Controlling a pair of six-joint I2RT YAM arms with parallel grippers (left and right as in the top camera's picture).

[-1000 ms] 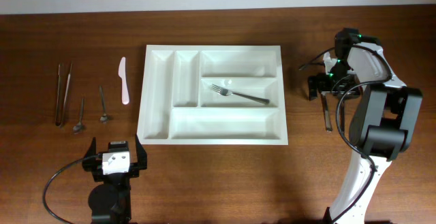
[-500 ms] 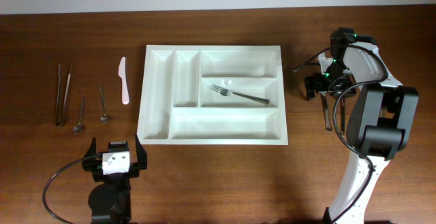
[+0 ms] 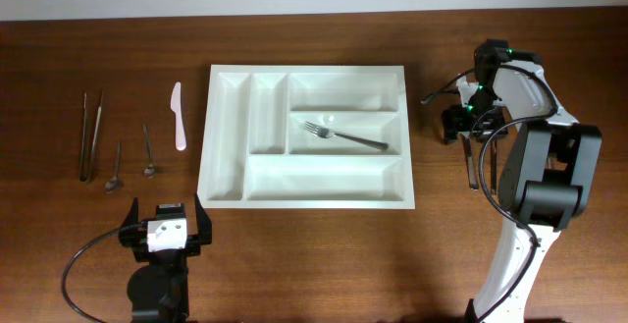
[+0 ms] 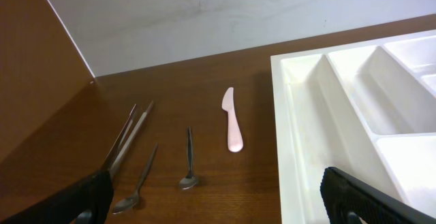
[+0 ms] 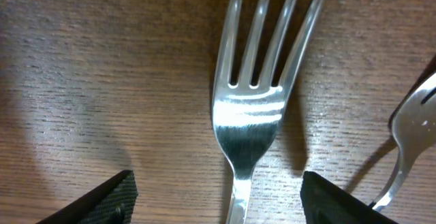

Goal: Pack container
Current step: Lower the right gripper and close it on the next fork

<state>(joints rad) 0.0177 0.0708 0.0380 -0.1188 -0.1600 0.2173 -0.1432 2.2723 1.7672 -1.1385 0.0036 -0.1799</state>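
Note:
The container [image 3: 324, 181] is a large white tray in the middle of the table. One metal fork [image 3: 343, 136] lies in its middle long compartment. My right gripper [image 3: 465, 127] hangs just right of the tray, low over a second fork [image 5: 248, 108] lying on the wood. Its jaws are open, one on each side of the fork's neck and touching neither side. The fork's handle [image 3: 472, 166] pokes out below the gripper. My left gripper [image 3: 165, 227] rests open at the front left with nothing in it, and the tray's left end [image 4: 306, 135] shows ahead of it.
Left of the tray lie a white plastic knife [image 3: 178, 117], two small spoons [image 3: 148, 152] [image 3: 115, 166] and metal tongs [image 3: 90, 134]. Another piece of cutlery [image 5: 409, 135] lies close to the right of the fork under my right gripper.
My right gripper has shifted slightly over the fork on the table and its jaws have drawn in somewhat. The left arm has not moved.

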